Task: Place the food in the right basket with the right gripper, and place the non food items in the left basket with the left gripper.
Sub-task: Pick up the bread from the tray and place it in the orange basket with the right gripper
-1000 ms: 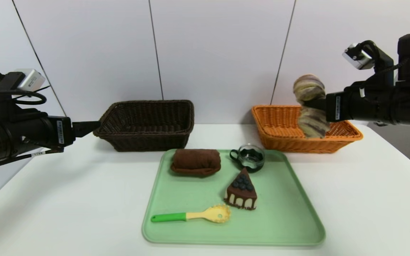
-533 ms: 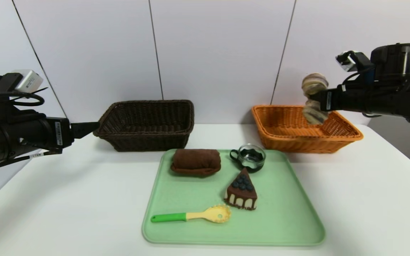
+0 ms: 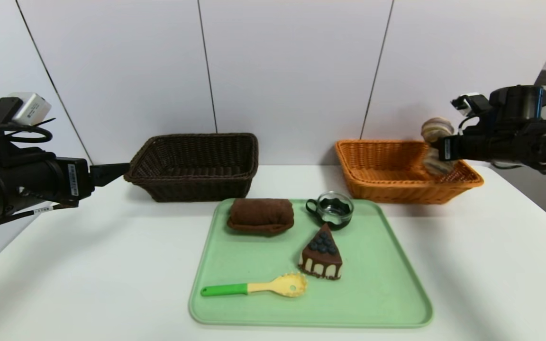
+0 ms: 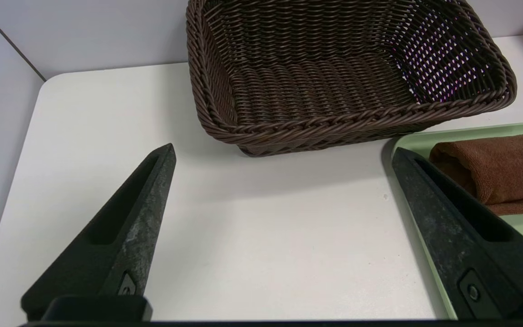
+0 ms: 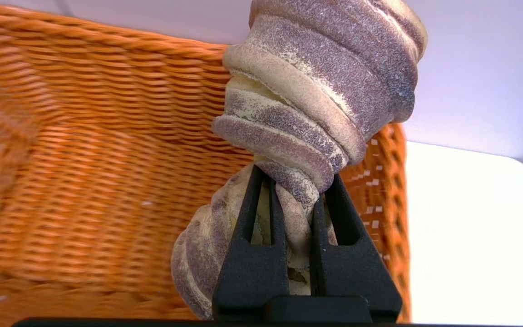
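Observation:
My right gripper (image 3: 436, 148) (image 5: 294, 179) is shut on a twisted purple-and-beige bread roll (image 3: 436, 130) (image 5: 320, 86), pinching its narrow middle. It hangs over the right end of the orange basket (image 3: 372, 182) (image 5: 84, 150). My left gripper (image 3: 123, 168) (image 4: 284, 152) stands open above the table, left of the empty dark brown basket (image 3: 192, 189) (image 4: 334, 72), with nothing between its fingers. On the green tray (image 3: 386, 293) lie a folded brown towel (image 3: 261, 215) (image 4: 502, 168), a glass cup (image 3: 332, 209), a chocolate cake slice (image 3: 321, 258) and a yellow spoon with a green handle (image 3: 259, 287).
Both baskets stand at the back of the white table (image 3: 64, 265), against a grey panelled wall. The tray sits in the middle, in front of them.
My right gripper has carried the bread roll to the right and lower, from above the orange basket's middle to its right end. The left arm has stayed almost still.

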`<action>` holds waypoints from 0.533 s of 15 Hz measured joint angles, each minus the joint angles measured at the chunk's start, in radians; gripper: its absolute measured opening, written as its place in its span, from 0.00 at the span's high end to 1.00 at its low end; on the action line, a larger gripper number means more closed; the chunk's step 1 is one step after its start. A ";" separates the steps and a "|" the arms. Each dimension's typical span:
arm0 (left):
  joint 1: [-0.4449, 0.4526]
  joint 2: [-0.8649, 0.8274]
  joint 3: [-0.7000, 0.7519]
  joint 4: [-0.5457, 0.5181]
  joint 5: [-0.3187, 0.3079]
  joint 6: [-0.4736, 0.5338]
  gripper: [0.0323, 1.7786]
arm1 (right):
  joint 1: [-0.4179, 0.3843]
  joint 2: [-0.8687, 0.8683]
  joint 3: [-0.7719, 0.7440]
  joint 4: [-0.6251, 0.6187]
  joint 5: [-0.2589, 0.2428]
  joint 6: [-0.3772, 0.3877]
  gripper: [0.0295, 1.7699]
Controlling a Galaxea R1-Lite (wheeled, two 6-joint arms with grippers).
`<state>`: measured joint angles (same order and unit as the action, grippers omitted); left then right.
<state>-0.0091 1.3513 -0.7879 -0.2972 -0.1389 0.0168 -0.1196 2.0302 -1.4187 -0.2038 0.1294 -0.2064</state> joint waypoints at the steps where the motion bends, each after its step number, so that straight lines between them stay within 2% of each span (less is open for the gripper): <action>1: 0.000 -0.002 0.003 0.000 0.000 0.000 0.05 | -0.006 0.012 -0.011 0.000 0.000 0.000 0.91; 3: 0.000 -0.006 0.006 0.000 0.000 0.001 0.05 | -0.008 0.028 -0.027 0.000 0.001 0.001 0.91; 5: 0.000 -0.007 0.007 0.000 0.000 0.001 0.05 | -0.004 0.037 -0.031 0.000 0.002 -0.002 0.72; 8: 0.000 -0.010 0.008 -0.001 0.000 0.002 0.05 | -0.002 0.043 -0.032 0.000 0.003 -0.005 0.50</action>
<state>-0.0091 1.3417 -0.7802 -0.2983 -0.1389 0.0191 -0.1215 2.0730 -1.4509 -0.2043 0.1321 -0.2111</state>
